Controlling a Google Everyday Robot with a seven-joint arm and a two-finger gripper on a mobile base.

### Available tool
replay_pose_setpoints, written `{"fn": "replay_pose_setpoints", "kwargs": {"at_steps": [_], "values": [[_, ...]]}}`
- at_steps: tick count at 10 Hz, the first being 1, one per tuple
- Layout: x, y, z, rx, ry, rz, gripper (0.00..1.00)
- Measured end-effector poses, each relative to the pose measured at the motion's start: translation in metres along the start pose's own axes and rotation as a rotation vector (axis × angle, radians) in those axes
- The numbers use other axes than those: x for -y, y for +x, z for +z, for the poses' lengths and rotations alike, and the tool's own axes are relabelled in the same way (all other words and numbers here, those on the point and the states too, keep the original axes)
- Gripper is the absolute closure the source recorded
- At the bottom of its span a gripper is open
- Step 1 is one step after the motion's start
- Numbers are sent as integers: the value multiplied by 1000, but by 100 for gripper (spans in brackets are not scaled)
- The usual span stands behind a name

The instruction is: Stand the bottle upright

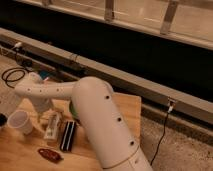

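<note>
My arm [95,117] fills the middle of the view, a big white elbow up front and the forearm reaching left across the wooden bench [127,110]. There's my tool [44,110], pointing down near the left side of the bench, just above the far end of the bottle [52,126], its jaws spread wide with nothing pinched between them. The bottle lies flat on its side on the wood, pale and slim, its long axis running roughly away from the camera. Just left of it stands a white cup [20,121], upright, close but apart from the bottle. On the bottle's right, lying almost parallel and just beside it, is a black bar [67,135]. Nearer the camera, a small red thing [49,155] rests on the bench, apart from the rest. A dark cable [12,75] loops on the floor beyond the bench's left end.
</note>
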Motion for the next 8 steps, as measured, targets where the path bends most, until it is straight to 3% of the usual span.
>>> {"fn": "replay_pose_setpoints", "kwargs": {"at_steps": [1, 4, 5, 8], "values": [[-3, -2, 0, 2, -2, -7, 21], [-3, -5, 1, 6, 21, -16, 41], [1, -3, 5, 0, 28, -12, 67], [4, -1, 5, 3, 23, -7, 94]]}}
